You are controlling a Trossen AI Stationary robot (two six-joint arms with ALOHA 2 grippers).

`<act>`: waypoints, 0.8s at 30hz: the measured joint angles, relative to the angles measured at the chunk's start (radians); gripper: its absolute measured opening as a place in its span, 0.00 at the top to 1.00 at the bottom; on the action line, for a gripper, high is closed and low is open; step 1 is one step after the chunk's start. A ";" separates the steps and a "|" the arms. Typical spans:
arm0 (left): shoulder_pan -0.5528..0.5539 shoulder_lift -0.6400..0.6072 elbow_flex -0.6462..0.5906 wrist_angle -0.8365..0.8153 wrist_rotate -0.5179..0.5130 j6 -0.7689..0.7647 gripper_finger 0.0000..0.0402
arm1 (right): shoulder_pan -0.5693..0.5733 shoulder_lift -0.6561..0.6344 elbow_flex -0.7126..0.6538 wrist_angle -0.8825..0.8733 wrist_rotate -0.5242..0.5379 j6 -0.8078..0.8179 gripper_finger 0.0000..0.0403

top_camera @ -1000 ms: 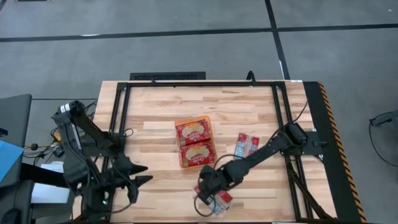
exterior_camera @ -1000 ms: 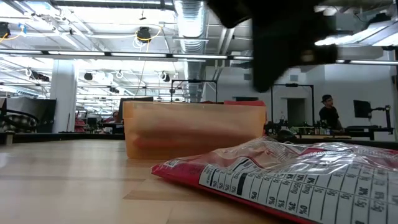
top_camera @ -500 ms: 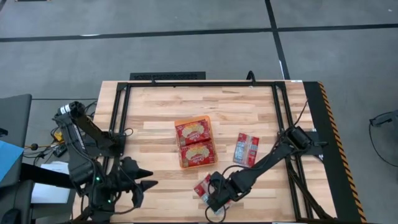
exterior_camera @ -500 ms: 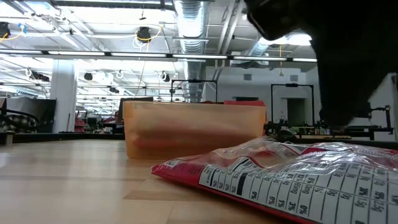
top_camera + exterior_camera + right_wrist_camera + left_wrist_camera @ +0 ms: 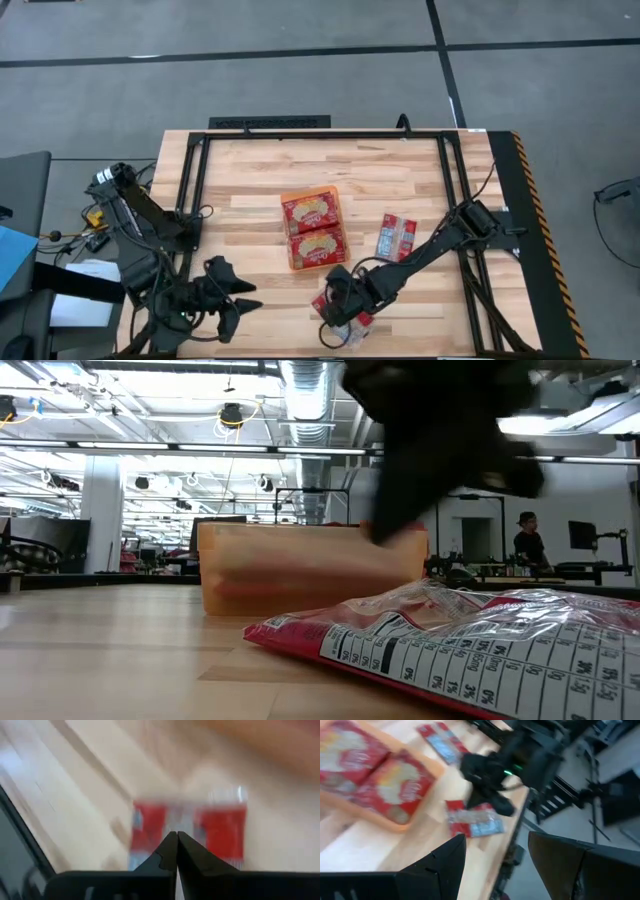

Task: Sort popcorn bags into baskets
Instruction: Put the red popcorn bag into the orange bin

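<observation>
So our right gripper (image 5: 335,318) hovers, fingers pinched together and empty, over a popcorn bag (image 5: 345,322) near the table's front edge. We'd open up first, then grab it for the orange basket (image 5: 313,228). Left gripper (image 5: 240,295) waits, jaws apart.

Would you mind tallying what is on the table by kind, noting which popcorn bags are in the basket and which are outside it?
Popcorn bags in the orange basket: 2 showing, and
Popcorn bags on the table: 2, and
Baskets: 1
Total: 5 things
</observation>
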State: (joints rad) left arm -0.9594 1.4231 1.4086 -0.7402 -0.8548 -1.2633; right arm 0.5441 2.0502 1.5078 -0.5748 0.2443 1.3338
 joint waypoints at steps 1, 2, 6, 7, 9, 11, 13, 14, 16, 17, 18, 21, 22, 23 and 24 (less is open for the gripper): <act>0.009 -0.001 0.000 0.034 0.026 0.036 0.49 | -0.003 0.000 0.000 0.023 0.041 -0.023 0.92; 0.020 -0.005 0.000 0.072 0.054 0.072 0.49 | -0.006 0.000 0.000 0.053 0.077 -0.049 0.92; 0.063 -0.034 0.000 0.272 0.128 0.244 0.49 | -0.004 -0.039 0.043 0.100 0.104 -0.179 0.93; 0.069 -0.043 0.000 0.321 0.130 0.293 0.49 | -0.003 -0.051 0.066 0.105 0.094 -0.202 0.94; 0.075 -0.060 0.000 0.410 0.120 0.409 0.49 | -0.003 -0.073 0.103 0.053 0.064 -0.227 0.96; 0.075 -0.072 0.000 0.491 0.083 0.529 0.49 | -0.001 -0.075 0.132 -0.030 0.038 -0.230 0.98; 0.071 -0.076 0.000 0.569 0.030 0.645 0.49 | 0.006 -0.071 0.154 -0.116 -0.002 -0.194 0.98; 0.068 -0.076 0.000 0.609 0.003 0.698 0.49 | 0.012 -0.071 0.161 -0.160 -0.015 -0.169 0.98; 0.060 -0.076 0.000 0.692 -0.046 0.787 0.49 | 0.031 -0.064 0.166 -0.200 -0.052 -0.121 0.97; 0.057 -0.076 0.000 0.728 -0.059 0.825 0.49 | 0.045 -0.056 0.166 -0.225 -0.062 -0.097 0.96; 0.056 -0.076 0.000 0.756 -0.063 0.852 0.49 | 0.060 -0.045 0.164 -0.250 -0.067 -0.071 0.96; 0.055 -0.077 0.000 0.795 -0.050 0.875 0.49 | 0.099 0.006 0.163 -0.262 -0.065 -0.004 0.95; 0.055 -0.076 0.000 0.800 -0.041 0.874 0.49 | 0.110 0.024 0.163 -0.261 -0.064 0.010 0.95; 0.055 -0.076 0.000 0.802 -0.035 0.866 0.49 | 0.120 0.044 0.163 -0.256 -0.064 0.021 0.95; 0.055 -0.076 0.000 0.800 -0.025 0.859 0.49 | 0.126 0.066 0.163 -0.251 -0.063 0.031 0.96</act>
State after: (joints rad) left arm -0.9043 1.3468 1.4090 0.0601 -0.8800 -0.4045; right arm 0.6699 2.1167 1.6707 -0.8262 0.1817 1.3649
